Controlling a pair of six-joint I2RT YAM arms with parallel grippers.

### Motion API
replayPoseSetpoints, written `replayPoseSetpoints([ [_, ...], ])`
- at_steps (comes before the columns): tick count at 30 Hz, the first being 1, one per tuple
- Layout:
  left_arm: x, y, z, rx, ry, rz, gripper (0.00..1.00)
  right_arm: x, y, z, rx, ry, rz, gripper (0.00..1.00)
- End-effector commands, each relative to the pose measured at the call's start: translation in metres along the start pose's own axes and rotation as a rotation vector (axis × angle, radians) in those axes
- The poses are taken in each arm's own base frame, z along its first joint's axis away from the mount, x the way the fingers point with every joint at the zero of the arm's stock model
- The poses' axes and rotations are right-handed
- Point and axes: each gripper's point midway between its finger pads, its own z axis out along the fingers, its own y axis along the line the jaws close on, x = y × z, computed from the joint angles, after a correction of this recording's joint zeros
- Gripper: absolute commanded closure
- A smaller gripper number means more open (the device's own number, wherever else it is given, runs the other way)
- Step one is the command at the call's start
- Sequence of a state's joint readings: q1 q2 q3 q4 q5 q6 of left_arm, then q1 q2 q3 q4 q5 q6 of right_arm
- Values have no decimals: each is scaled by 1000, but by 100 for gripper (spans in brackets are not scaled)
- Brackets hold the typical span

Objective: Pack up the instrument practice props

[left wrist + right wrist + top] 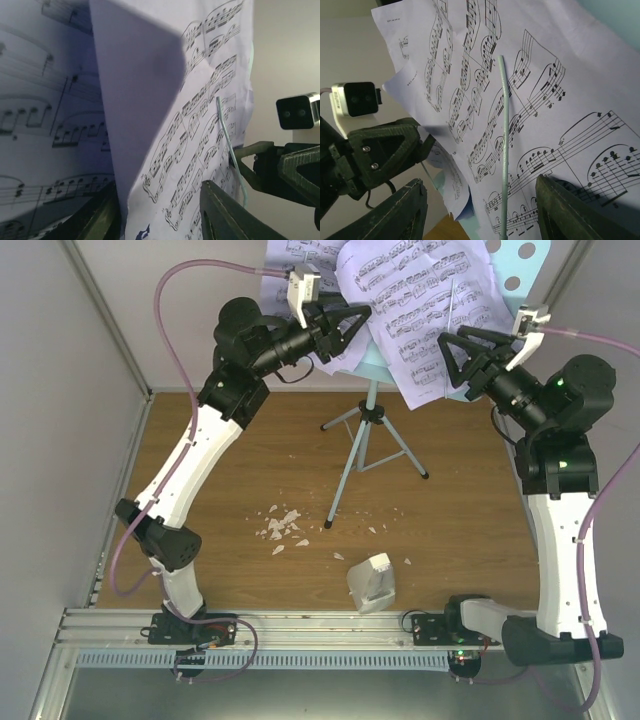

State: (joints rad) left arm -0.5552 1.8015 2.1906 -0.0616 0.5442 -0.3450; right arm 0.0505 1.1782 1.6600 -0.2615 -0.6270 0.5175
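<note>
Fingers of the left gripper (157, 200) stand apart astride the folded edge of the sheet music (200, 125), the right gripper (481, 185) gaping likewise at its far side, seemingly to lift the pages off the music stand (372, 415) while the metronome (372, 582) sits up front.

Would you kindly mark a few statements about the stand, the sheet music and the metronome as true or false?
1. The sheet music sits on the stand. True.
2. The metronome is on the stand's tray. False: it is on the table, near the arms' bases.
3. The left gripper and right gripper are both at the sheet music. True.
4. The stand lies folded on the table. False: it stands upright, legs spread.
</note>
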Motion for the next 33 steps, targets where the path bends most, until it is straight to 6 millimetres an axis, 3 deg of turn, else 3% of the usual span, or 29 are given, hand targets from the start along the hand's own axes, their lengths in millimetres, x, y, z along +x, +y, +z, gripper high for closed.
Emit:
replayPoseSetpoints([
  [1, -12, -9, 3, 63, -36, 12, 59, -6, 6, -1, -5, -24, -2, 39],
  [11, -16, -9, 1, 50, -49, 34, 99, -6, -1, 5, 25, -33, 11, 42],
  [23, -16, -10, 1, 56, -47, 45, 100, 0, 2, 24, -12, -22, 29, 47],
  [28, -15, -10, 1, 58, -45, 42, 100, -4, 9, 25, -43, -39, 20, 62],
  [30, -15, -10, 1, 60, -44, 40, 100, -5, 10, 25, -55, -46, 5, 76],
  [32, -15, -10, 1, 60, -44, 38, 100, -5, 13, 24, -67, -56, -28, 97],
  [33, -15, -10, 1, 60, -45, 38, 100, -5, 14, 23, -71, -63, -49, 99],
])
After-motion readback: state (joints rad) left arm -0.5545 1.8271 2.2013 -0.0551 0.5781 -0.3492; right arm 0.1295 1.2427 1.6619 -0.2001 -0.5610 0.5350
